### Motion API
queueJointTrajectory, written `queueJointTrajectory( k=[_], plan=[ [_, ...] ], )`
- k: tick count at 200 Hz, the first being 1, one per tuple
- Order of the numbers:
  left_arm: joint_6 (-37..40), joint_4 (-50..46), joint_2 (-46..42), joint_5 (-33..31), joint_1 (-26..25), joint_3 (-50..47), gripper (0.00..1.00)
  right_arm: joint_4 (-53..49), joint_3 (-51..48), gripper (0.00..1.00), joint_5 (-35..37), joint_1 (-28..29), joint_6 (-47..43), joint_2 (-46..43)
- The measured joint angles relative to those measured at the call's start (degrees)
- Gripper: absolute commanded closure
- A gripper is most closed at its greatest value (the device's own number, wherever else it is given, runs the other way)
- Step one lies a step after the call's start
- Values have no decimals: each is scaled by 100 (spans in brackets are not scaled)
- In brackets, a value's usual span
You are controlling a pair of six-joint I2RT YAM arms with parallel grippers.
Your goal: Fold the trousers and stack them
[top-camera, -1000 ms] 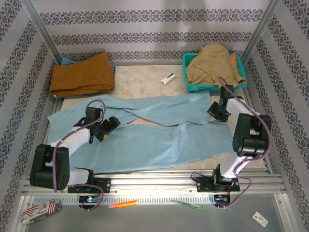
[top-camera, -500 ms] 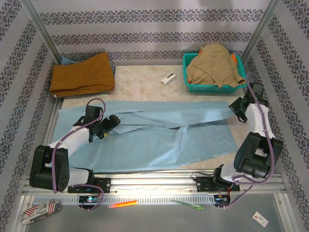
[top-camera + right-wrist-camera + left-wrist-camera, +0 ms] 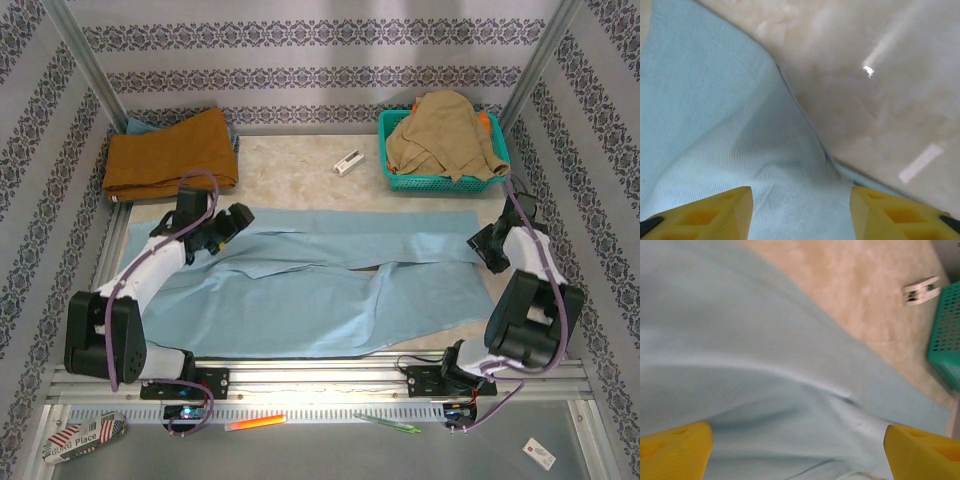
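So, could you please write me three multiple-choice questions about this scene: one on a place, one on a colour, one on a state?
1. Where does the tan garment lie?
A. On the blue cloth
B. In the teal basket
C. On the rust-orange pile

2. What colour are the trousers?
A. Light blue
B. Dark green
C. Rust-orange

3. In what state are the trousers?
A. Rolled into a ball
B. Folded small and stacked
C. Spread out long on the table

Key: 1 B, since the tan cloth is heaped inside the green mesh basket at the far right. 2 A, since the top view and both wrist views show pale blue cloth. 3 C, since both legs lie stretched across the table with no fold made yet.
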Motion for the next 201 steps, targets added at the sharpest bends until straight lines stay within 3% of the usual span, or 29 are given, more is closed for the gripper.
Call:
queueJointTrajectory(
  k=[35,52,73,118,201],
  plan=[
    [50,-72,1475,-186,-538,1456,12,225,330,47,140,1941,146,-706],
    [133,-149,2376,-210,-844,2280,12,485,590,48,7,2839,282,-299],
    [212,-199,3333,-175,-1143,3165,13,831,697,49,-164,3440,496,450],
    [358,-352,4603,-7,-1429,4249,13,1329,428,49,-516,4081,896,1405],
    [431,-267,4804,118,-1228,4465,14,2035,-822,47,-879,4138,1060,1010]
  ],
)
